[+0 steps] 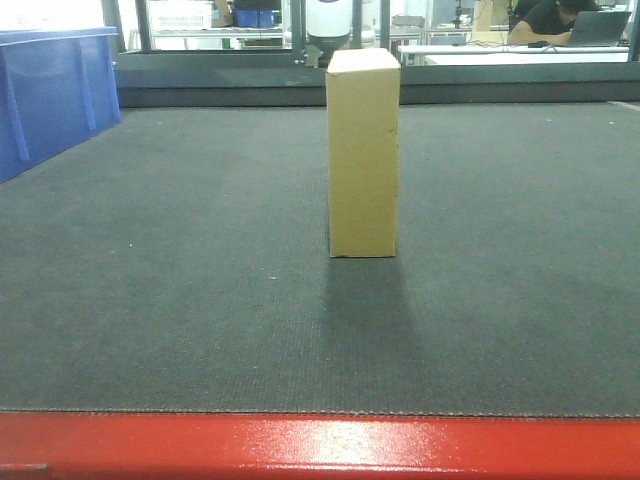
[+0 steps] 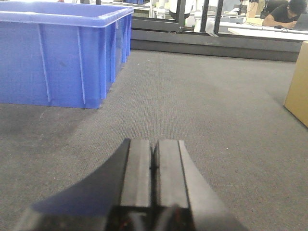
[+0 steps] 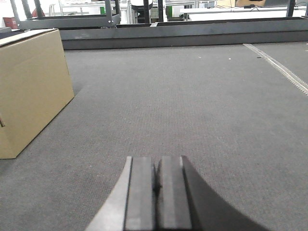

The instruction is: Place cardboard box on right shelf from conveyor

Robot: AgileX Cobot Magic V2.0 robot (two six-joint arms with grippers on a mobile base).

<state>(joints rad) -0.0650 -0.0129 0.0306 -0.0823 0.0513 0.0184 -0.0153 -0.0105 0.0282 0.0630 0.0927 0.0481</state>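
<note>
The left gripper (image 2: pixel 154 163) sits low over the conveyor (image 1: pixel 180 300), its two black jaws pressed together with nothing between them. The cardboard box (image 1: pixel 363 155) stands in the middle of the front view, well back from the belt's red edge (image 1: pixel 320 445), with a narrow face turned toward that camera. It shows at the right border of the left wrist view and the left border of the right wrist view, so it appears to lie between the two arms, touched by neither. The right gripper (image 3: pixel 158 178) is likewise closed and empty, near the belt.

The step in hand looks like the approach to a two-armed pick. It would go best if both arms closed on the long flanks at matching height and pressed evenly, since a lopsided push could swing or tip so narrow a box. The lift should stay level. The right shelf is in none of the views, so the carry path cannot be judged.

The blue plastic bin (image 2: pixel 62 53) stands on the belt at the upper left. Its walls hide the inside, so its contents cannot be told.
</note>
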